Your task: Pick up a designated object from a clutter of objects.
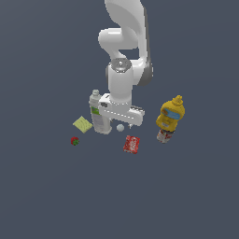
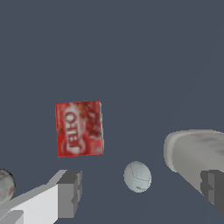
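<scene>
The tiny pale whitish-blue ball (image 1: 120, 127) lies on the dark floor just below the gripper's hand. In the wrist view the ball (image 2: 137, 176) sits between the two grey fingertips (image 2: 70, 192), nearer the far one, and nothing touches it. My gripper (image 1: 120, 123) hangs over it, open and empty, and also shows in the wrist view (image 2: 142, 190). Around it lies the clutter: a white green-labelled bottle (image 1: 99, 114), a red box (image 1: 131, 144), a yellow mustard bottle (image 1: 171, 115), a yellow-green flat square (image 1: 82, 124) and a red strawberry (image 1: 74, 141).
The white bottle (image 2: 197, 153) stands close beside one finger in the wrist view. The red box (image 2: 79, 129) lies flat a short way beyond the ball. A whitish can with red patches (image 1: 163, 136) sits at the mustard bottle's foot. The floor is a plain dark grey.
</scene>
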Robot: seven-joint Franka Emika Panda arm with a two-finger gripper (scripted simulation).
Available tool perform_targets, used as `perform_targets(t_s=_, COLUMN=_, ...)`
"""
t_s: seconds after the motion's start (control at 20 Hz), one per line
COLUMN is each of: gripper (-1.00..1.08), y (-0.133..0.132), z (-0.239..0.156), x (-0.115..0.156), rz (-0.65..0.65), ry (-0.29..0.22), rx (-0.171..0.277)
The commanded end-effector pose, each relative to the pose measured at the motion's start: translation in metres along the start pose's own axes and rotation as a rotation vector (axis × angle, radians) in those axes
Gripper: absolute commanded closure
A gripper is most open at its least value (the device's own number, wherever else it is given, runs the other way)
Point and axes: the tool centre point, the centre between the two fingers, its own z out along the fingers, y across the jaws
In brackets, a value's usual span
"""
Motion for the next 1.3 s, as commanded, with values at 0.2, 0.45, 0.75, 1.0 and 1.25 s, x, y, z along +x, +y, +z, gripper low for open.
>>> perform_targets(t_s=0.2, gripper=-0.92, y=0.016, z=0.049, x=-0.041, rz=0.072, ry=-0.052, rx=-0.024)
perform_targets(t_s=0.45, gripper=-0.92, y=0.018, z=0.059, x=-0.051, rz=0.095, ry=-0.054, rx=-0.026)
perform_targets(t_s=0.75, gripper=-0.92, y=0.000, z=0.042, x=-0.038, rz=0.072, ry=-0.009, rx=-0.001)
perform_targets(t_s=1.0, gripper=-0.92, y=0.004, z=0.054, x=-0.041, rz=0.076, ry=-0.017, rx=-0.006)
perform_targets(t_s=1.25, gripper=-0.92, y=0.011, z=0.080, x=-0.048, rz=0.086, ry=-0.034, rx=-0.015)
